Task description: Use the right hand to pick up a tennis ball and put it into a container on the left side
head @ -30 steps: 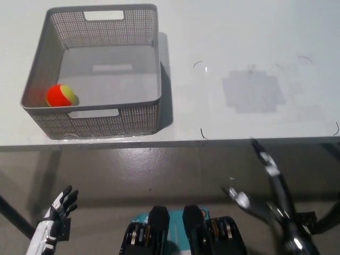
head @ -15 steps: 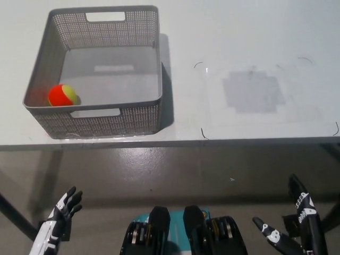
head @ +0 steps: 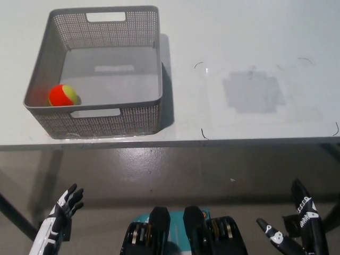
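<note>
Little changed from half a second ago: right hand a touch lower at the bottom right corner, black fingers spread and empty; a second ago raised higher, close under the table edge, now dropped well below it. White left hand nearly unmoved at the bottom left, fingers apart, holding nothing, resting over the floor. Basket and ball unmoved across all three frames.

On the white table: grey perforated basket at the left, upright, with cut-out handles in the far and near walls. Grey rectangular patch on the tabletop to the right of the basket, framed by thin dark corner marks. Nothing between the patch and the basket but bare tabletop.

Tennis ball, orange and yellow-green, inside the basket, lying on its floor in the near left corner, against the left wall and close to the near wall. Well apart from the right hand: ball up at the far left on the table, hand down at the lower right beneath table level, with the table edge and the basket's near wall between them.
</note>
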`<state>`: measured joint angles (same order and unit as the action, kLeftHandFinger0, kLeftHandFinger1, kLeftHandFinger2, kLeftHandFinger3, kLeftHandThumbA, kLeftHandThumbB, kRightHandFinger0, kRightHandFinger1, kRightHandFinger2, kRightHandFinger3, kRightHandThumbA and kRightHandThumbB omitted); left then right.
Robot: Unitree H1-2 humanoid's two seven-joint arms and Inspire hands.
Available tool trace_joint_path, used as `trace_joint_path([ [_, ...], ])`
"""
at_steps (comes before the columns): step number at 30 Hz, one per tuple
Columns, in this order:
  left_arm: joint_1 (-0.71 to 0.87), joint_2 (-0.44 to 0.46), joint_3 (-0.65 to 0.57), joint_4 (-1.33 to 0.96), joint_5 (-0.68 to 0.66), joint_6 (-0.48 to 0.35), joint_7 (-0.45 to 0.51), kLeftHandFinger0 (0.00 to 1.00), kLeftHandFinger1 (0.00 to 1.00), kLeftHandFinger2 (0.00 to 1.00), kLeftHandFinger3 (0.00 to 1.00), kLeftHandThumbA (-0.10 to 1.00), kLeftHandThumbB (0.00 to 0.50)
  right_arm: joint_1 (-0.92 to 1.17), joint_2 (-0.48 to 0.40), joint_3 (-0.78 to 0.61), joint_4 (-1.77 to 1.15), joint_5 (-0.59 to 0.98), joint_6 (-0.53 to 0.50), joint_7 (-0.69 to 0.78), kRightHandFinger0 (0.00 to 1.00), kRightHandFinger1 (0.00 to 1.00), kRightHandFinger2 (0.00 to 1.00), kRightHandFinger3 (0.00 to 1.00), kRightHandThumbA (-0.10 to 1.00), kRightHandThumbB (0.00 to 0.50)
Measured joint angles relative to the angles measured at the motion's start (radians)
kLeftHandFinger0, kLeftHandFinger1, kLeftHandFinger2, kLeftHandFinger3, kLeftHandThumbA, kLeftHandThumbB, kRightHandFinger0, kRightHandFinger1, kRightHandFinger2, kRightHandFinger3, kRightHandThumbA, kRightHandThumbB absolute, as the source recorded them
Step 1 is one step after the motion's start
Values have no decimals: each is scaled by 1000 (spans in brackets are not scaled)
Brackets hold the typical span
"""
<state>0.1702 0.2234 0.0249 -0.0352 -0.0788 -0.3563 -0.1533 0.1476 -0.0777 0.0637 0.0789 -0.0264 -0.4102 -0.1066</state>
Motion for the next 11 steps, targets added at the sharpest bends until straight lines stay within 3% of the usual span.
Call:
trace_joint_path([
  [5,7,0,-2,0,-14,0,-9,1000,1000,1000,1000,1000,272,2,0,-2,0,7,-2,6,1000,1000,1000,1000,1000,200],
  [11,11,1,-8,2,-67,1,-38,1000,1000,1000,1000,1000,269,7,0,-9,0,15,-3,16,1000,1000,1000,1000,1000,240],
])
